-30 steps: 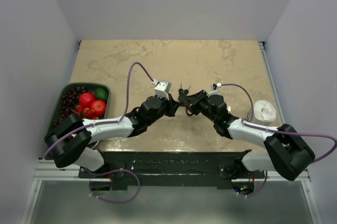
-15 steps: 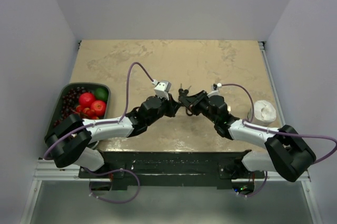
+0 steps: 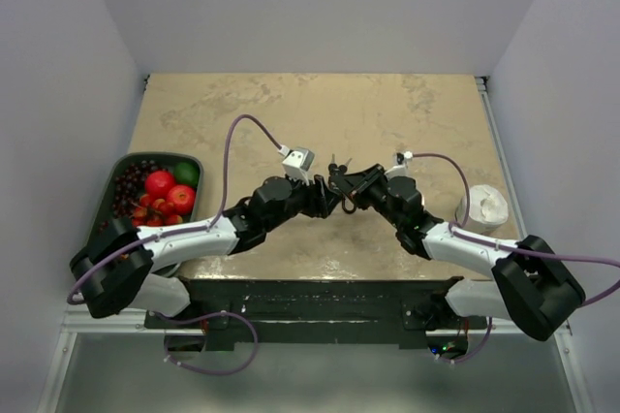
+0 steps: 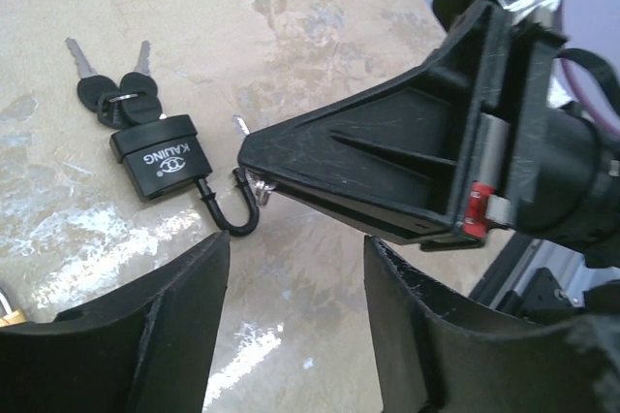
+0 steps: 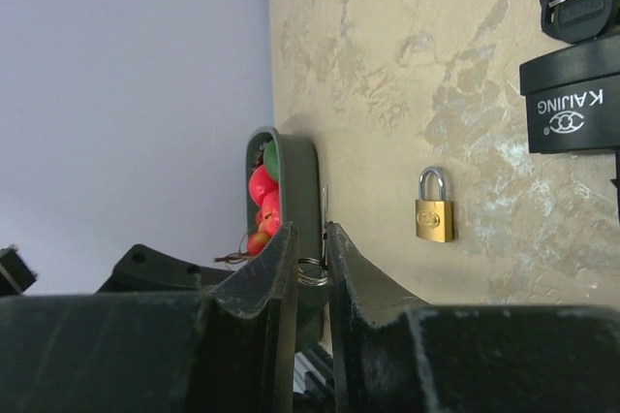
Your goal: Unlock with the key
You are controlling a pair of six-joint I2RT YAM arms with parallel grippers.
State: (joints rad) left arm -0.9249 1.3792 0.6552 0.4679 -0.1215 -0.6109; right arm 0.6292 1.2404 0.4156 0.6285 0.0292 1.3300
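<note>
A small silver key [image 5: 324,205] on a wire ring is pinched between my right gripper's [image 5: 310,234] shut fingers. In the left wrist view that same right gripper [image 4: 242,156] points at the black padlock [image 4: 160,156], the key [image 4: 239,125] sticking out of its tip just right of the lock's shackle. The black padlock lies flat with two black-headed keys [image 4: 121,93] in its far end. A brass padlock [image 5: 435,205] lies flat nearby on the table. My left gripper [image 4: 295,248] is open over bare table with nothing between its fingers. From above, both grippers [image 3: 337,195] meet at mid-table.
A dark green tray [image 3: 160,155] of red and green fruit sits at the table's left edge. A white cup-like object [image 3: 484,206] stands at the right side. The table is walled on three sides.
My left gripper has gone from shut to open and its arm has shifted slightly. The right gripper keeps its hold on the key and has barely moved.
</note>
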